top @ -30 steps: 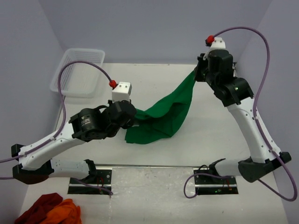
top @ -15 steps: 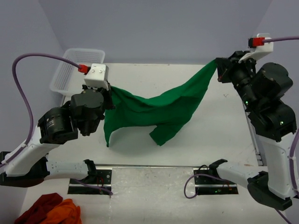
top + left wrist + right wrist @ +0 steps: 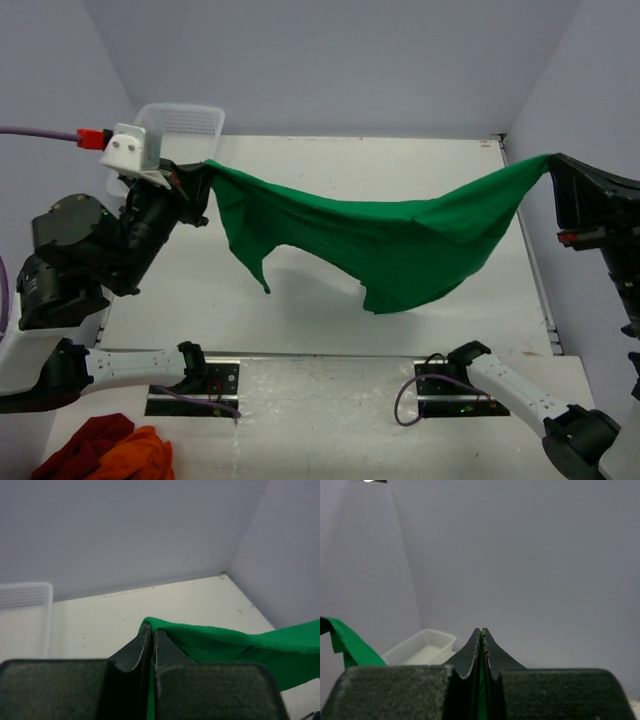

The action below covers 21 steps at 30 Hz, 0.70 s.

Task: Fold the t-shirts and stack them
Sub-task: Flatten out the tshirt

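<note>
Nearest to us, off the near left corner of the white table [image 3: 400, 165], lies a heap of dark red and orange cloths [image 3: 100, 450]. Above the middle of the table we see the plain bright green short-sleeved cotton t-shirt [image 3: 400, 235], stretched in a sagging span from the table's left edge to its right edge and lifted at both ends. Its loose folds hang toward the table's near side, and from above we cannot quite tell whether the lowest flap touches the tabletop. The left gripper [image 3: 151, 637], over the table's far left part, has its black jaws pressed together on one edge of the shirt. The right gripper [image 3: 481, 637], at the table's right edge, is likewise clamped on the other end, with a green sliver showing between its jaws. At the table's far left corner stands a white perforated plastic basket [image 3: 185, 120].
</note>
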{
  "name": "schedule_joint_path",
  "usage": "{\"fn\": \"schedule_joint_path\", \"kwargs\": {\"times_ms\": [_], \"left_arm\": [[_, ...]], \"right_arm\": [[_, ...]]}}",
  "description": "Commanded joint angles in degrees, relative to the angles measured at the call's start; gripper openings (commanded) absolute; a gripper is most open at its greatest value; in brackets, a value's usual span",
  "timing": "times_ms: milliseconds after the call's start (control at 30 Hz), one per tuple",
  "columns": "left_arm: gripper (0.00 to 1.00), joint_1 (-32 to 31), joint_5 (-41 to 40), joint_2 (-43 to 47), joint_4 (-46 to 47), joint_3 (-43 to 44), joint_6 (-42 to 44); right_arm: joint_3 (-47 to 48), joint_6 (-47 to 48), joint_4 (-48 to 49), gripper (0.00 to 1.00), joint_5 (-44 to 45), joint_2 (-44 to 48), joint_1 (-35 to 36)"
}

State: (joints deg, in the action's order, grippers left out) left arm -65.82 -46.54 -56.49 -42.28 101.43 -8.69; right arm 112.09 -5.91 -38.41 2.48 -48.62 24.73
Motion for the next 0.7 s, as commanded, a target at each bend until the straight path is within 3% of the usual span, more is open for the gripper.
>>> {"fn": "schedule_joint_path", "kwargs": {"times_ms": [0,100,233,333,533,667], "left_arm": [[0.00,-0.36,13.21,3.22,7.12,2.72,4.29],[0.00,-0.36,21.65,4.63,8.53,2.64,4.21],[0.00,-0.36,26.15,6.56,11.52,0.27,4.91],[0.00,-0.36,22.47,5.08,9.86,0.96,4.82],[0.00,-0.36,1.85,-1.94,2.30,2.90,2.71],[0.00,-0.36,1.63,-3.10,4.29,1.67,3.15]], "right_arm": [[2.34,1.96,3.26,0.00,-7.13,1.77,0.05],[4.62,1.52,2.29,0.00,-11.00,3.00,-0.03],[5.41,0.73,2.29,0.00,-14.52,3.80,-0.03],[7.43,1.08,0.89,0.00,-12.77,1.70,-0.12],[6.12,2.22,1.41,0.00,-7.85,-0.51,-0.03],[4.46,2.57,3.33,0.00,-8.19,-1.57,-0.03]]}}
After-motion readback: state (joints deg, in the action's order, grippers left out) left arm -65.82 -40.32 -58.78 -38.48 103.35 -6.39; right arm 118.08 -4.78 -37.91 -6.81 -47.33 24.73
